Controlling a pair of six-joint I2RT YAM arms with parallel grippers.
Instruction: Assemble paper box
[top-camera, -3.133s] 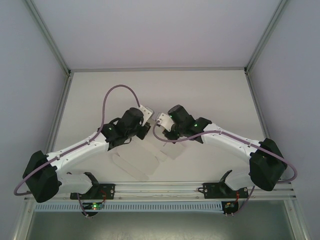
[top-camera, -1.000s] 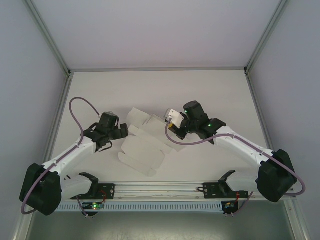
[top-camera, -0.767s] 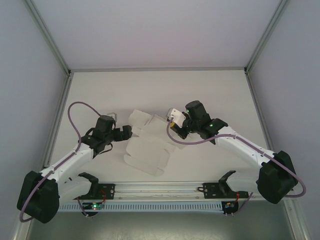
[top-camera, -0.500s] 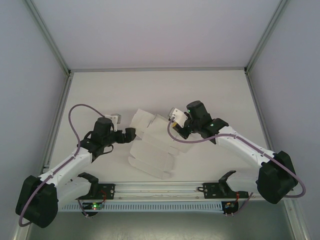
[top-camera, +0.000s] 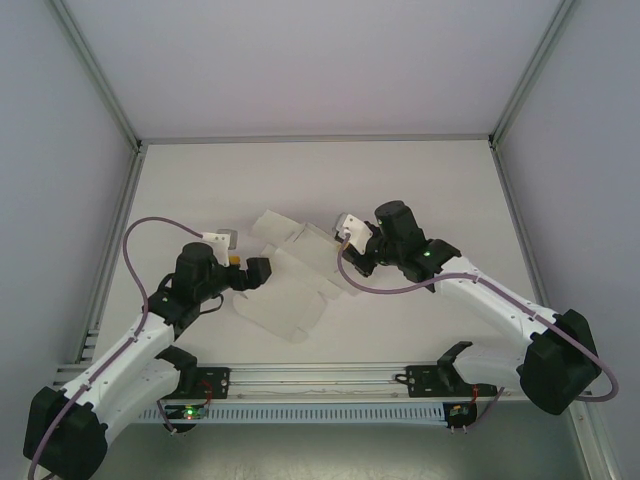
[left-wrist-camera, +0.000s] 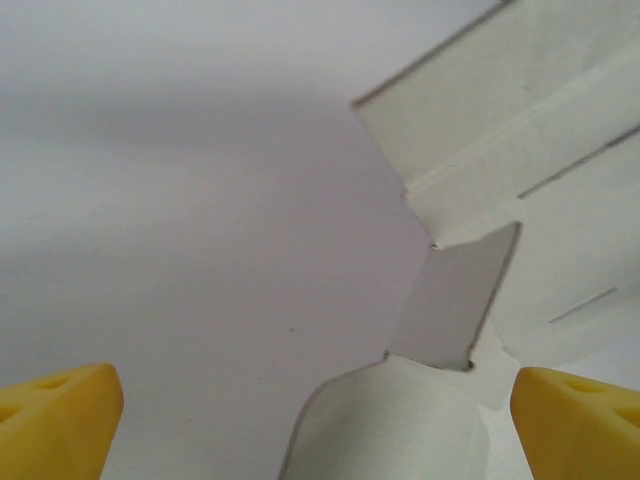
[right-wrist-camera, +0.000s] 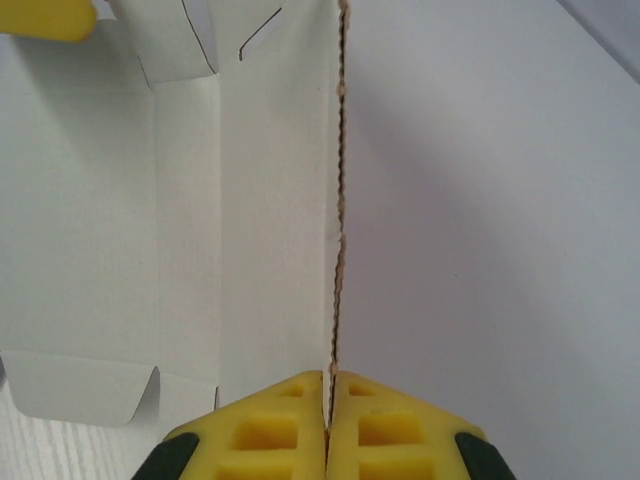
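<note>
Paper box (top-camera: 295, 285): unfolded white die-cut sheet with creases and flaps, mid-table, a bit toward 7 o'clock from the table centre, between the two grippers. Part lies flat; the 1 o'clock end looks raised, but how far cannot be told.

Right wrist view: paper box (right-wrist-camera: 240, 200) fills the left half, with a rough perforated edge running from 12 to 6 o'clock and small flaps at 11 and 7 o'clock. Right gripper (right-wrist-camera: 328, 405) has both yellow fingers (right-wrist-camera: 270, 425) pressed together on that edge at 6 o'clock, with card pinched between them. In the top view the right gripper (top-camera: 346, 257) sits at the sheet's 2 o'clock edge.

Left gripper (top-camera: 256, 272) is just beside the sheet's 9 o'clock edge; touching or not, cannot tell. In the left wrist view, the left gripper (left-wrist-camera: 318, 420) has its yellow fingertips (left-wrist-camera: 62, 405) spread wide, with nothing held. Paper box (left-wrist-camera: 560, 150) is at 2 o'clock, with one grey flap hanging down toward the gap between the fingers.

White table (top-camera: 420, 180) lies under everything, with grey walls around it. A purple cable (top-camera: 150, 225) loops off the left arm at 9 o'clock.
</note>
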